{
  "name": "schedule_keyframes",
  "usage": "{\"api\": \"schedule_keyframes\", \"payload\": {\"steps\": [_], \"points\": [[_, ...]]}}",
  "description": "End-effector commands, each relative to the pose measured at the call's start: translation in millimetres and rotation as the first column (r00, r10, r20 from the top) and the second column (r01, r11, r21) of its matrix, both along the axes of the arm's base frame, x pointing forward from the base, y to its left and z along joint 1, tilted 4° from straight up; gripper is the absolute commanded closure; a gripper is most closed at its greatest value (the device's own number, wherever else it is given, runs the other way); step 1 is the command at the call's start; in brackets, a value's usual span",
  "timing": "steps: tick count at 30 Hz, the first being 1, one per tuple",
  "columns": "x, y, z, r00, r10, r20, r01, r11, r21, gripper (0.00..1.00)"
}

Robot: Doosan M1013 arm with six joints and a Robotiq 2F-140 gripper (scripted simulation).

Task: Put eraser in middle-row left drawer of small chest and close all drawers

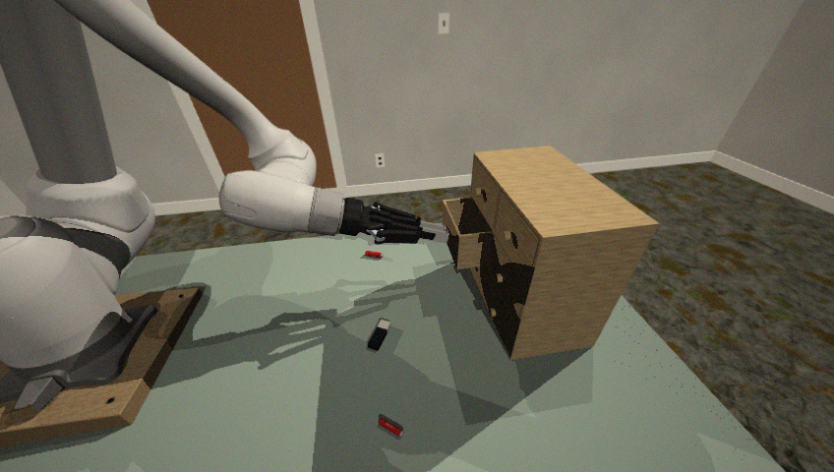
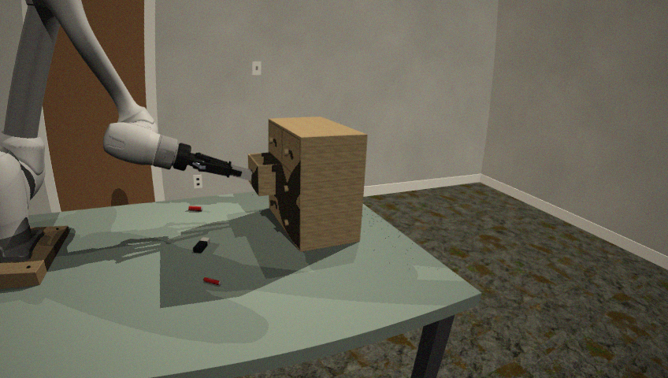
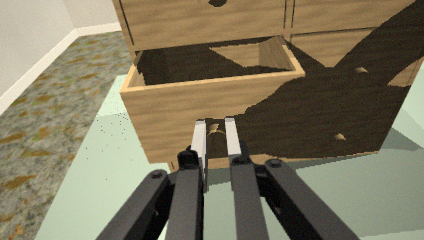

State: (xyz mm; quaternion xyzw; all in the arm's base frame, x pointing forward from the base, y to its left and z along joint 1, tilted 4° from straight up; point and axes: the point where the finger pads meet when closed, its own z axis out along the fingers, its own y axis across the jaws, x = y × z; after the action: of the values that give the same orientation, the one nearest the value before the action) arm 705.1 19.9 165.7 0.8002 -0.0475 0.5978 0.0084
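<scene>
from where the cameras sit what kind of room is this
Probably a plain indoor room set up as a robot workspace: bare grey walls with a wall outlet, mottled carpet, and a pale green table carrying the arm's wooden base plate and a small wooden chest.
</scene>
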Motion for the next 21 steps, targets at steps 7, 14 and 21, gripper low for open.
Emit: {"api": "schedule_keyframes", "payload": {"steps": [7,14,21], "points": [[0,0,0,1.0,0.0,0.0,0.0,1.0,0.0,0.82],[0,0,0,1.0,0.0,0.0,0.0,1.0,0.0,0.8],[-15,1,-1,1.0,0.0,0.0,0.0,1.0,0.0,0.8]]}}
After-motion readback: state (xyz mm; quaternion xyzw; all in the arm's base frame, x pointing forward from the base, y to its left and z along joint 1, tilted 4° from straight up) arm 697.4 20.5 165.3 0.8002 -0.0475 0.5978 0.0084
